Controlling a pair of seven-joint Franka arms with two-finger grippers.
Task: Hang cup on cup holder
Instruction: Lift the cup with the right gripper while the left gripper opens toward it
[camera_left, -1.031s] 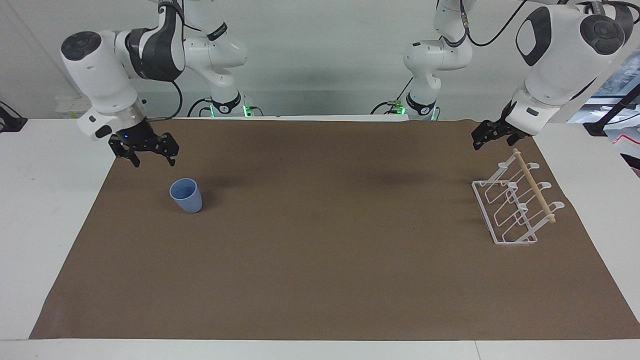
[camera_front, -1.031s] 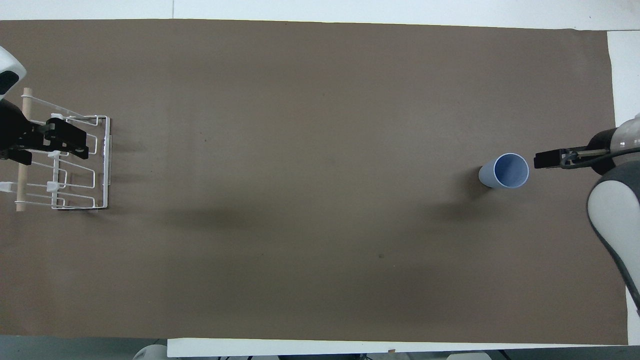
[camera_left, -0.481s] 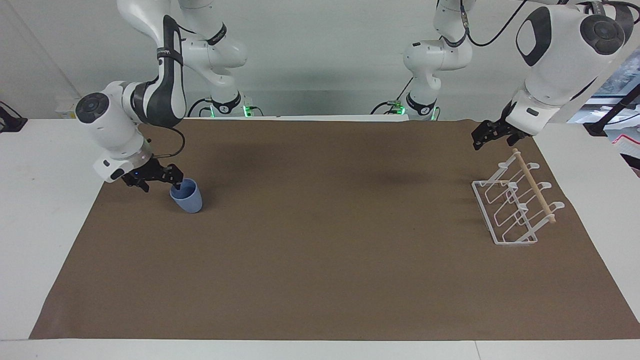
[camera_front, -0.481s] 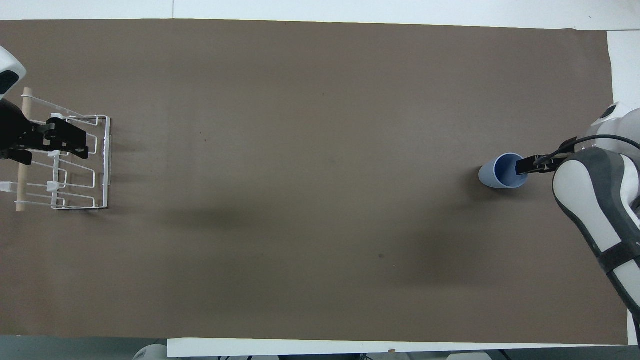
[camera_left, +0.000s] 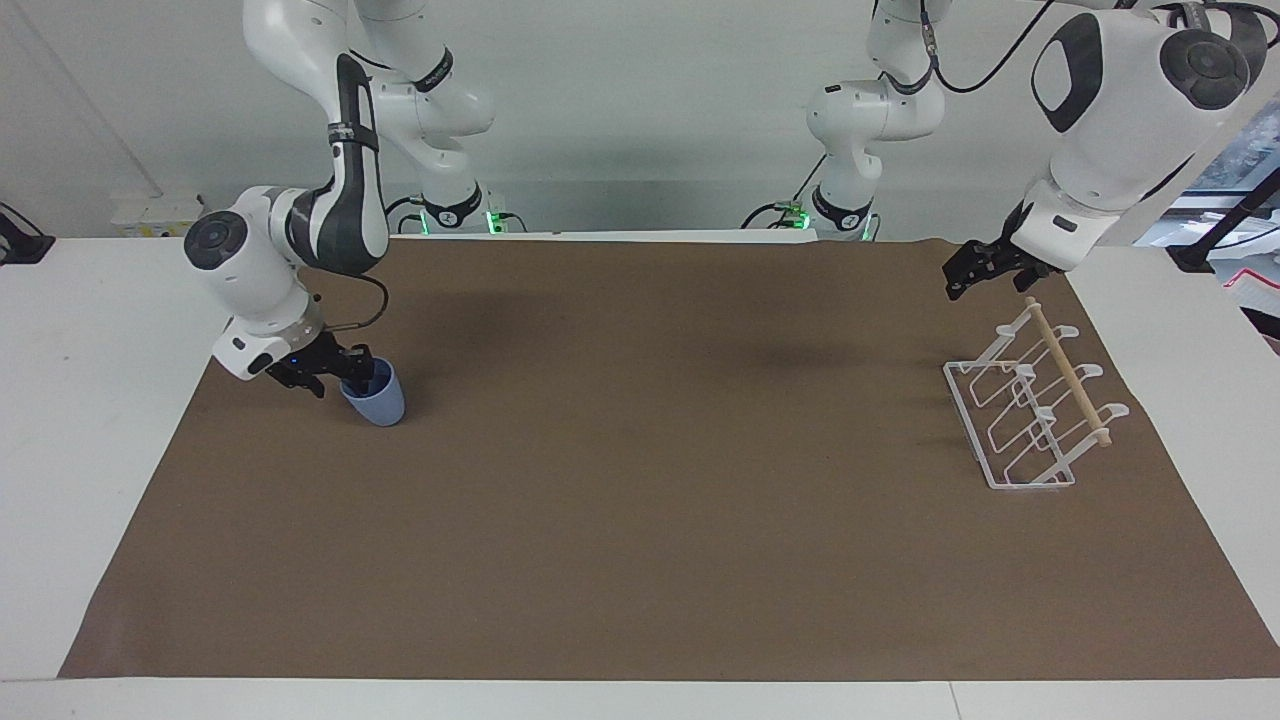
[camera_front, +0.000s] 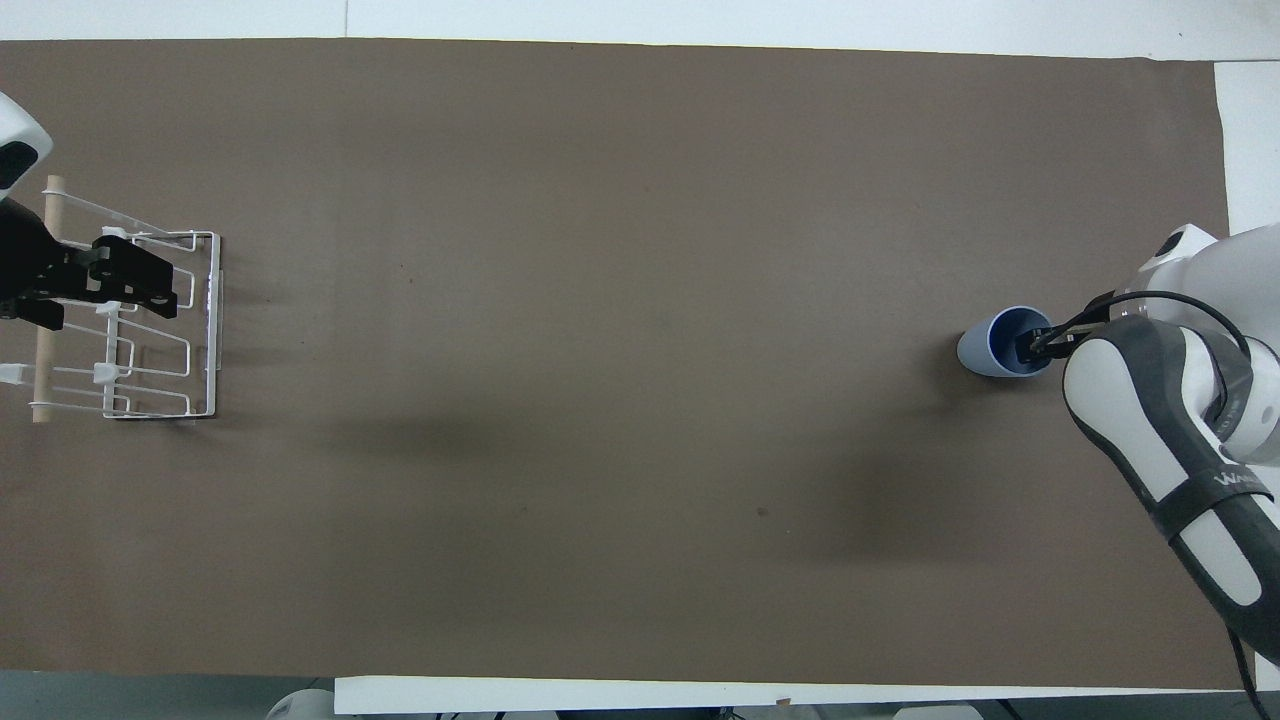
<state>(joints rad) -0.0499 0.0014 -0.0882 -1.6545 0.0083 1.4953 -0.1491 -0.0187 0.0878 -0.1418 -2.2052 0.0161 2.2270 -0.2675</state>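
The light blue cup (camera_left: 382, 405) stands upright on the brown mat toward the right arm's end of the table; it also shows in the overhead view (camera_front: 976, 352). My right gripper (camera_left: 338, 381) is low at the cup's rim and open, with one finger inside the cup and the other outside it; the overhead view shows it there too (camera_front: 1036, 346). The white wire cup holder (camera_left: 1028, 415) with its wooden dowel stands at the left arm's end and holds no cup (camera_front: 150, 340). My left gripper (camera_left: 972, 272) waits in the air over the middle of the holder.
A brown mat (camera_left: 640, 480) covers most of the white table (camera_left: 90, 400). Nothing else lies on the mat between the cup and the holder.
My right gripper has come down from above the mat and moved onto the cup's rim, one finger going inside. The cup, the holder and the left arm have not moved.
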